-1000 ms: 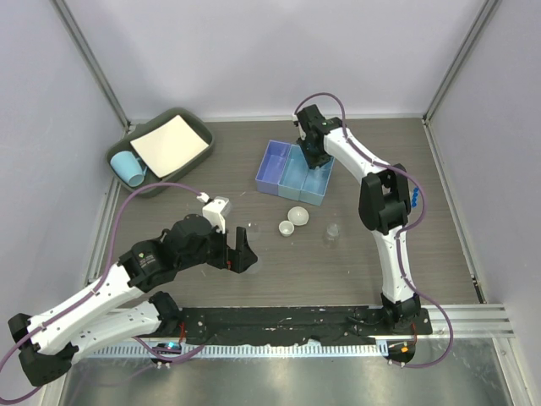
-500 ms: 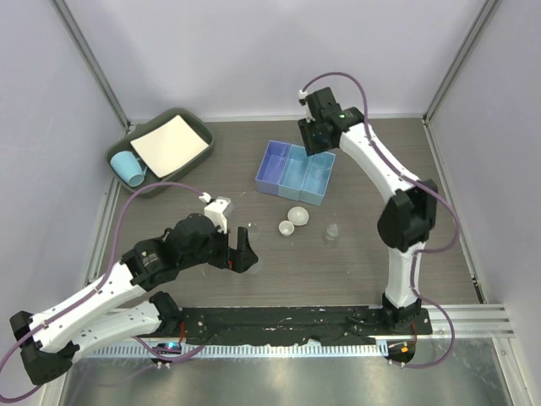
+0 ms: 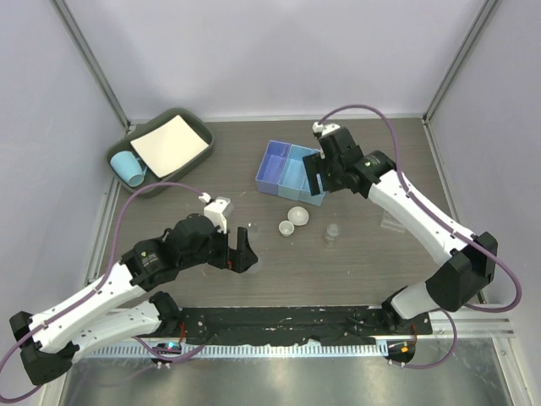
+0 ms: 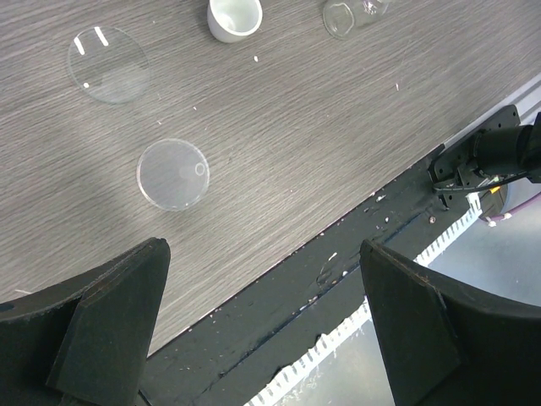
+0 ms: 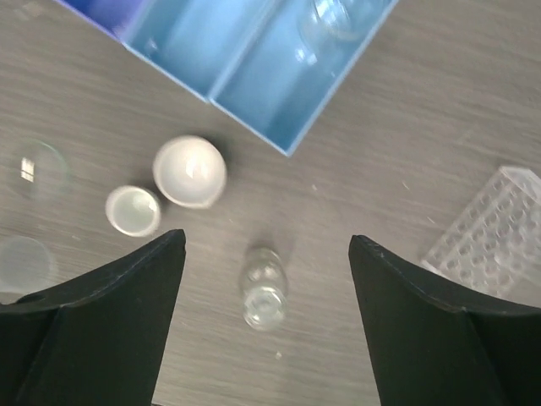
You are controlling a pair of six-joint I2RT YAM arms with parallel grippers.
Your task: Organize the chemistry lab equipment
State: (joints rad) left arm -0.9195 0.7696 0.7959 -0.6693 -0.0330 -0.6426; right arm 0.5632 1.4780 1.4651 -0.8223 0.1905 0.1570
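Two whitish dishes, a larger one (image 3: 298,216) (image 5: 189,171) and a smaller one (image 3: 286,228) (image 5: 133,210), sit mid-table. A small clear flask (image 3: 332,231) (image 5: 264,286) stands just right of them. A clear perforated tube rack (image 5: 486,237) lies further right. Two clear round glass discs (image 4: 107,63) (image 4: 172,173) lie flat to the left. My right gripper (image 3: 315,179) (image 5: 266,313) hangs open above the flask, holding nothing. A clear glass piece (image 5: 334,17) rests in the right-hand compartment of the blue divided box (image 3: 292,194) (image 5: 254,127). My left gripper (image 3: 239,254) (image 4: 262,330) is wide open near the front edge.
A grey bin (image 3: 196,123) at the back left holds a white sheet (image 3: 169,144) and a light-blue cup (image 3: 128,167). A black rail (image 3: 287,320) (image 4: 338,279) runs along the table's near edge. Walls close in the back and both sides.
My right gripper has left the far side of the blue box, come toward the near right above the flask, and opened wider. The left arm has not moved.
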